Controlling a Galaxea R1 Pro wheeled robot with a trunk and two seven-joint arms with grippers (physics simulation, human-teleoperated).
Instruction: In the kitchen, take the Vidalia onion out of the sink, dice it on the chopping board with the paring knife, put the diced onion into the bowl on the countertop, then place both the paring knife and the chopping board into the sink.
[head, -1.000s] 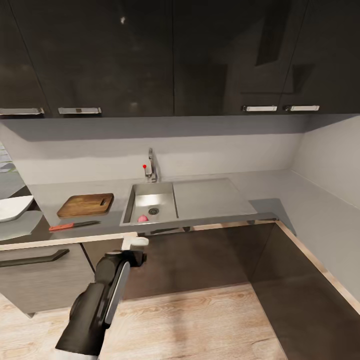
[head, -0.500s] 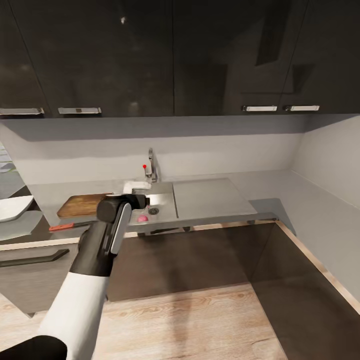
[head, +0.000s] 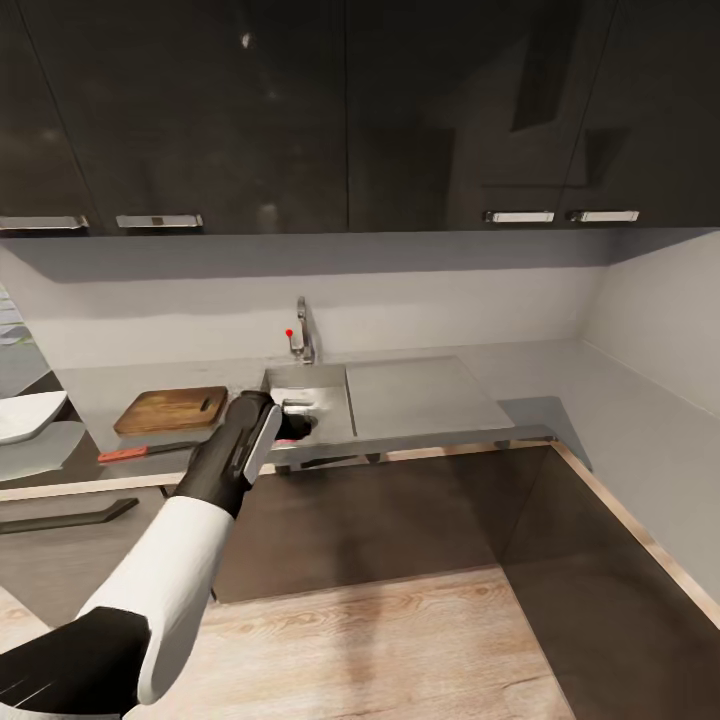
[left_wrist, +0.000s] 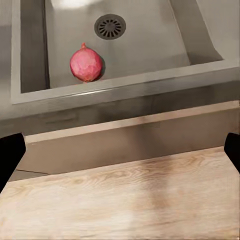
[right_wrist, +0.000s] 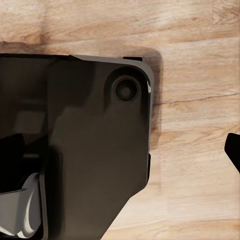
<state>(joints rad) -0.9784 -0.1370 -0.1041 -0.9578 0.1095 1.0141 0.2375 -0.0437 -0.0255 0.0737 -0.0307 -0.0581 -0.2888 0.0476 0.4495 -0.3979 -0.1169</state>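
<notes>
Left of the sink (head: 350, 400) you have the paring knife (head: 146, 451) and chopping board (head: 171, 409) on the countertop (head: 100, 395). Your left gripper (head: 297, 415) hangs over the sink's front rim, fingers spread wide. The Vidalia onion (left_wrist: 86, 64) lies ahead of it on the basin floor, near the drain (left_wrist: 110, 26), untouched.

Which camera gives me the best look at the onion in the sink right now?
The left wrist view: the onion lies whole and pink on the sink floor beside the drain. In the head view the left pincer and forearm cover most of it. The right wrist view looks at the wooden floor.
</notes>
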